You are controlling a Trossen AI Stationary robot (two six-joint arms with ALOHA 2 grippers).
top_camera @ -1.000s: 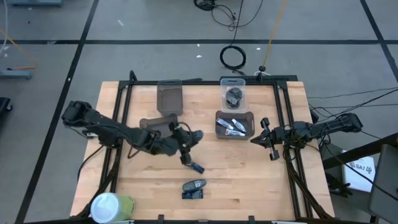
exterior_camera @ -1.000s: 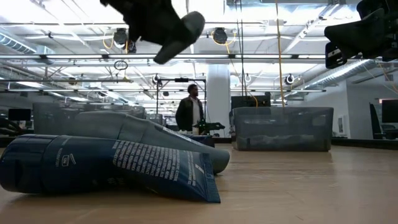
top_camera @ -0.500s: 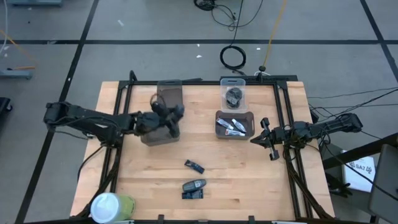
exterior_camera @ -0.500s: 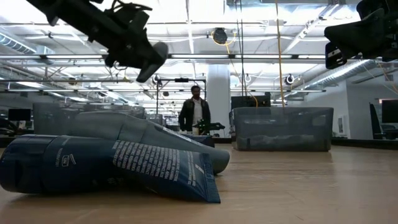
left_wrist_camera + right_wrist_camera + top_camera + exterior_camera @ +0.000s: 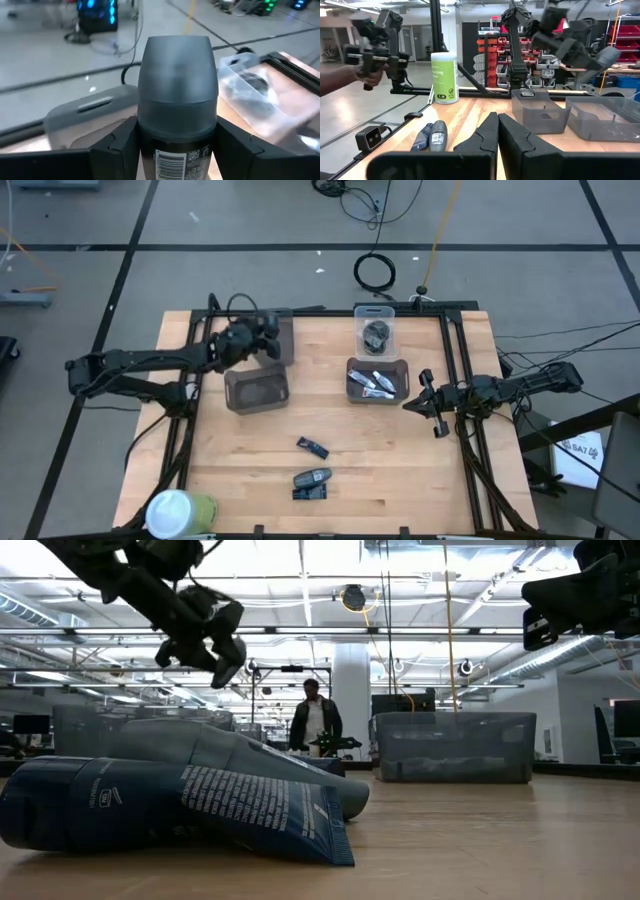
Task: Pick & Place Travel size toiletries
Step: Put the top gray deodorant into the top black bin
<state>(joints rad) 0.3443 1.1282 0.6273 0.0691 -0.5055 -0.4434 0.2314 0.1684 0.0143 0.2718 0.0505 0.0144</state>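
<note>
My left gripper [image 5: 262, 332] is shut on a dark grey toiletry with a rounded grey cap [image 5: 175, 95], held in the air over the far grey bin [image 5: 274, 338]. It also shows in the low view [image 5: 212, 640]. A small dark piece with blue [image 5: 313, 447] and two dark oblong pieces [image 5: 311, 483] lie flat on the table toward the near edge. Little white tubes [image 5: 375, 383] lie in a grey bin, and dark lumps [image 5: 376, 332] lie in a clear bin. My right gripper [image 5: 425, 395] is shut and empty at the table's right side. My left gripper pinches the toiletry's dark body [image 5: 172, 150], just below its grey cap, between the two fingers [image 5: 119, 146], one on each side. The toiletry lies along the fingers, cap pointing away from the wrist. It is lifted clear, above the far grey bin [image 5: 85, 114].
A second grey bin [image 5: 257, 389] stands just nearer than the far one. A big white-and-green cylinder [image 5: 180, 512] stands at the near left corner. Black frame rails [image 5: 190, 370] run along both table sides. A person's hand [image 5: 340, 80] shows beyond the table's edge.
My left gripper, shut on the dark grey toiletry, has gone from above the table's middle toward the far edge and left, past the nearer grey bin to above the far grey bin. The small dark piece has stayed on the table.
</note>
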